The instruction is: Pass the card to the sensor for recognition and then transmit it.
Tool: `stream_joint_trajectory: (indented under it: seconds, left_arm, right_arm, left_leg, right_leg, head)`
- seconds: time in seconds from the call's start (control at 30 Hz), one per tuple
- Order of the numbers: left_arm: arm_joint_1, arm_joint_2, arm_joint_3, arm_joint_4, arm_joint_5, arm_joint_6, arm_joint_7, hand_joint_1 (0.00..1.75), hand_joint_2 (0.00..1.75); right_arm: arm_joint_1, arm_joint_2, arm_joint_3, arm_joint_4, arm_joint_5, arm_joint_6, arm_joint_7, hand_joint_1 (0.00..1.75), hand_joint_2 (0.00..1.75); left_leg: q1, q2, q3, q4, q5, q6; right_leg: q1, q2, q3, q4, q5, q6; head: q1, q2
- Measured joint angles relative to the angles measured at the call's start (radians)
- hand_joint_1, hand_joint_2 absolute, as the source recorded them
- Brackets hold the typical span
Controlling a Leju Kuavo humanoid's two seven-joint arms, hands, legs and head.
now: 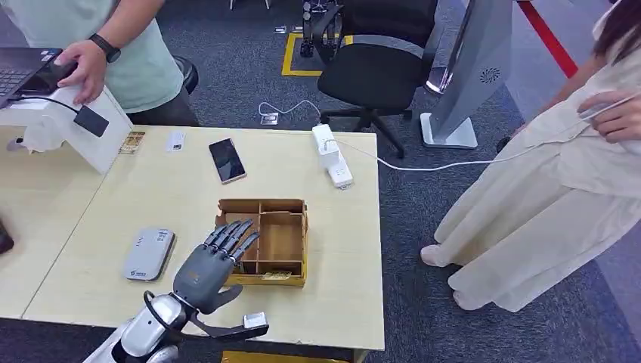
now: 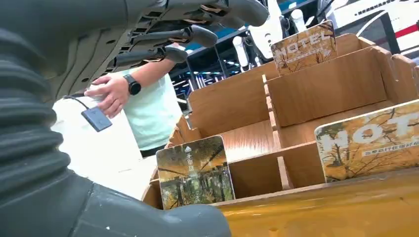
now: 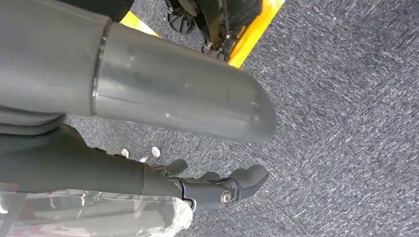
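Left hand: the left hand (image 1: 214,261) hovers at the near left corner of the wooden box (image 1: 291,274), fingers spread apart and straight, holding nothing; from the head view I cannot tell whether the fingertips touch the box rim.
Left wrist view: the fingers (image 2: 195,34) stretch out above the box (image 2: 326,84), clear of the cards below.
Cards: the left wrist view shows what the head view hides: one card (image 2: 195,173) stands upright in a near compartment, a second card (image 2: 368,140) leans in the neighbouring near compartment, and a third card (image 2: 304,47) stands in a far one. From the head view, just a sliver of card (image 1: 276,274) shows at the near wall.
Right hand: the right hand (image 3: 212,190) hangs over grey carpet (image 3: 346,98), fingers loosely curled with nothing in them.
Surface: the surface (image 1: 151,197) carries a grey sensor pad (image 1: 149,254) left of the box, and farther back a phone (image 1: 227,159) and a power strip (image 1: 331,156).
Far edge: a person's hand (image 1: 82,69) rests on a black laptop (image 1: 64,125).
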Motion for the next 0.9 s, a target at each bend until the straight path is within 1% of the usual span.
stream_joint_trajectory:
  seconds: [0.5, 0.77, 0.9]
  left_arm:
    - [0.0, -0.001, 0.0, 0.0, 0.013, -0.003, -0.003, 0.0, 1.75]
    - [0.003, 0.002, -0.001, 0.0, 0.032, -0.01, -0.023, 0.0, 1.75]
    - [0.004, -0.005, -0.01, 0.0, 0.039, -0.014, -0.023, 0.0, 1.75]
  right_arm:
    - [0.0, 0.0, 0.0, 0.0, 0.0, 0.0, -0.003, 0.0, 0.0]
    - [0.0, 0.0, 0.0, 0.0, -0.004, 0.0, -0.01, 0.0, 0.0]
    - [0.0, 0.0, 0.0, 0.0, -0.004, 0.001, -0.015, 0.0, 0.0]
  left_leg:
    - [0.0, 0.0, 0.0, 0.0, 0.0, 0.0]
    - [0.0, 0.0, 0.0, 0.0, 0.0, 0.0]
    - [0.0, 0.0, 0.0, 0.0, 0.0, 0.0]
  right_leg:
    - [0.0, 0.0, 0.0, 0.0, 0.0, 0.0]
    - [0.0, 0.0, 0.0, 0.0, 0.0, 0.0]
    - [0.0, 0.0, 0.0, 0.0, 0.0, 0.0]
  head:
    - [0.0, 0.0]
    - [0.0, 0.0]
    - [0.0, 0.0]
